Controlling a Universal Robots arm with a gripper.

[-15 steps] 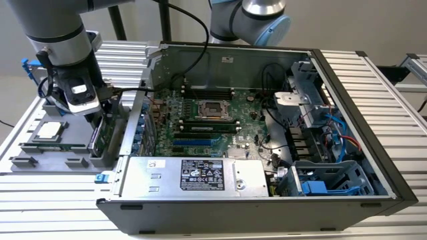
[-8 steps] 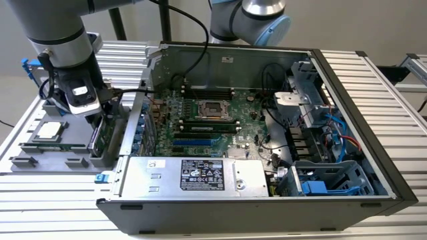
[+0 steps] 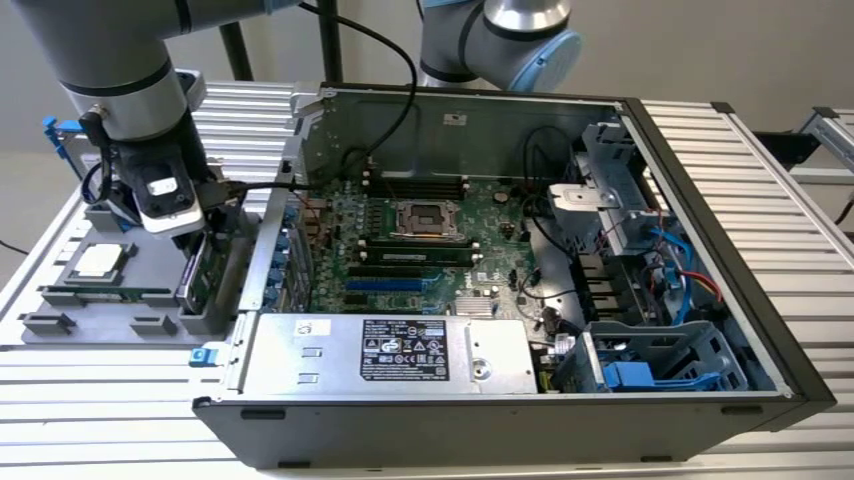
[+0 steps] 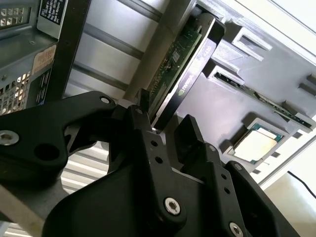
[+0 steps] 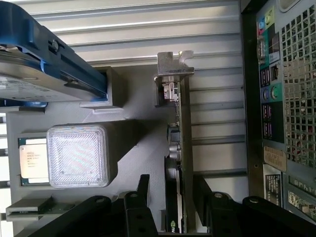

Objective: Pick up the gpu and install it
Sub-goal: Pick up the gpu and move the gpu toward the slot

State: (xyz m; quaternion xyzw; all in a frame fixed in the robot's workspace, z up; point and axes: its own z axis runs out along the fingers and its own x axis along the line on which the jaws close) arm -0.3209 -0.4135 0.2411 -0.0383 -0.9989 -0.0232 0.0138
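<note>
Item 1: my gripper [image 3: 200, 238] [image 4: 165, 112] [image 5: 173, 186], lowered over the gray parts tray [image 3: 80, 330] on the exterior view's left. My 2 fingers [image 5: 143, 192] stand apart, 1 on each side of the gpu, with a gap showing on the cooler side; nothing clamped.

Item 2: gpu [image 3: 198, 276] [image 4: 185, 59] [image 5: 183, 123], upright on edge in a slot of the tray, green board facing the computer case [image 3: 534, 420], silver bracket at the end away from me.

Item 3: processor chip [image 3: 100, 262] [image 4: 256, 144] [image 5: 32, 160], flat in its tray recess.

Item 4: memory stick [image 3: 107, 294] [image 4: 261, 96], in the tray beside the chip.

Item 5: hard drive with blue rails [image 5: 49, 64], also on the tray.
</note>
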